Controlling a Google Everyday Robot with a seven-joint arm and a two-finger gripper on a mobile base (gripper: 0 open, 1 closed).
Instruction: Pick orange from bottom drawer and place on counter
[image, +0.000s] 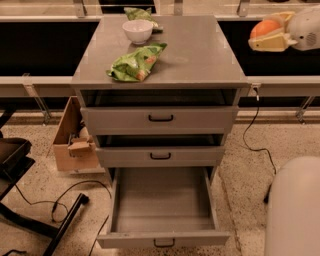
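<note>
My gripper (267, 34) is at the upper right, just right of the counter (200, 55) and above its level. Its pale yellow fingers (267, 44) are shut on the orange (265, 27), a small bright-orange fruit held in the air off the counter's right edge. The bottom drawer (162, 205) is pulled fully out at the foot of the grey cabinet, and its inside shows bare. The two upper drawers are shut or nearly shut.
A white bowl (137, 30) and a green chip bag (136, 62) lie on the counter's left half; another green bag (141, 13) is at its back. A cardboard box (75, 145) stands left of the cabinet. Cables and a black chair base lie on the floor at left.
</note>
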